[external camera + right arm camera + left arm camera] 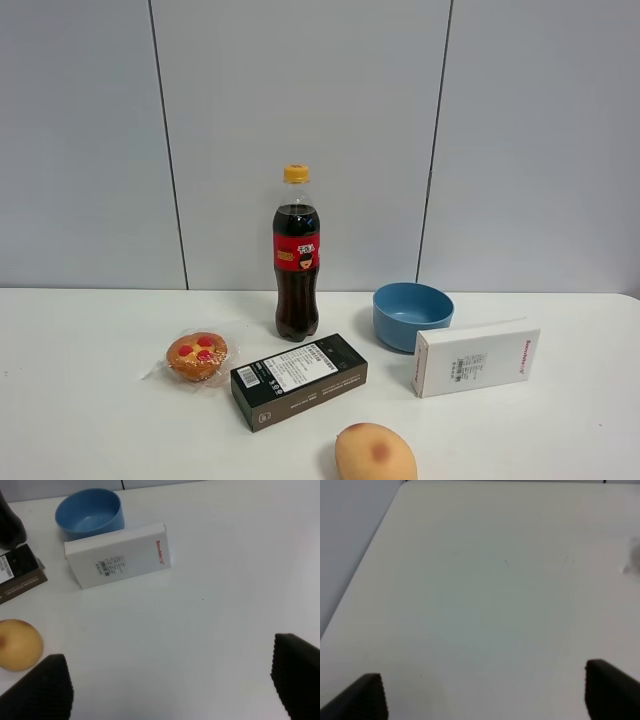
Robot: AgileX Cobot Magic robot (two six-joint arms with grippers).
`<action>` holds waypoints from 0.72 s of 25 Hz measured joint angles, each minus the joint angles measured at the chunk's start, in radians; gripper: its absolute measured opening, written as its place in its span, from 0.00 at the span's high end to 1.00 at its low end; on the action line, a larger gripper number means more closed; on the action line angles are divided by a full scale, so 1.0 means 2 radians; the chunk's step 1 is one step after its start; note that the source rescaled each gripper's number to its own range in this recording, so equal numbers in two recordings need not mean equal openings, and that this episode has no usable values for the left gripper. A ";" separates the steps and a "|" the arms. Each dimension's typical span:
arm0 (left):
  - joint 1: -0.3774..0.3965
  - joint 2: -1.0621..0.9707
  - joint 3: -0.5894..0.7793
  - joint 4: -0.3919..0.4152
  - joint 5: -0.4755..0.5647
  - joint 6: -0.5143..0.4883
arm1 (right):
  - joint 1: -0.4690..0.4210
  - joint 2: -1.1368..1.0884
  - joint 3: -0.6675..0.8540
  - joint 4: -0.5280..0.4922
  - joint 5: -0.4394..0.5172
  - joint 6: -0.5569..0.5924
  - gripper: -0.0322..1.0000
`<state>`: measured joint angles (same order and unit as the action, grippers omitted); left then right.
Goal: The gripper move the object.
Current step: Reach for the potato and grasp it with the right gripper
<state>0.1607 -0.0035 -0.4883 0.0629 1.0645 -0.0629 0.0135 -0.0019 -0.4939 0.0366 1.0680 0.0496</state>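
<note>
The left gripper [487,695] hangs over a bare stretch of the white bench [485,590], its two dark fingers spread wide with nothing between them; only the bench top, its edge against a grey wall and, at the right, a bit of a plastic-wrapped muffin show in its wrist view. In the high view, the leftmost thing on the bench is a plastic-wrapped muffin [197,356] topped with red dots. Just to its right lies a black box [299,380], flat and angled, with a white label on top. Behind that box a cola bottle [297,255] stands upright, with a yellow cap and a red label. The object [375,452], a round yellow-orange fruit with a reddish blush spot, rests on the bench at the front edge of the view, in front of the black box and a little to its right, apart from it and touched by nothing. Further right and toward the back sits a blue bowl [412,316], right way up. Just in front of it and to its right, a white box [476,357] stands on its long edge with red lettering at one end. The right gripper [170,680] is likewise spread wide and holds nothing, hovering over bare bench. Its wrist view takes in the object beside one finger [45,687] but clear of it, with the white box, the bowl and the end of the black box beyond.
</note>
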 joint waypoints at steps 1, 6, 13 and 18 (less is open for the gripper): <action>0.000 0.000 0.000 0.000 0.000 0.000 | 0.000 0.000 0.000 0.000 0.000 0.000 0.12; 0.000 0.000 0.000 0.000 0.000 0.000 | 0.000 0.000 0.000 0.000 0.000 0.000 0.12; 0.000 0.000 0.000 0.000 0.000 0.000 | 0.000 0.000 0.000 0.000 0.000 0.000 0.12; 0.000 0.000 0.000 0.000 0.000 0.000 | 0.000 0.000 0.000 0.000 0.000 0.000 0.12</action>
<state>0.1607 -0.0035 -0.4883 0.0629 1.0645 -0.0629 0.0135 -0.0019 -0.4939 0.0366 1.0680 0.0496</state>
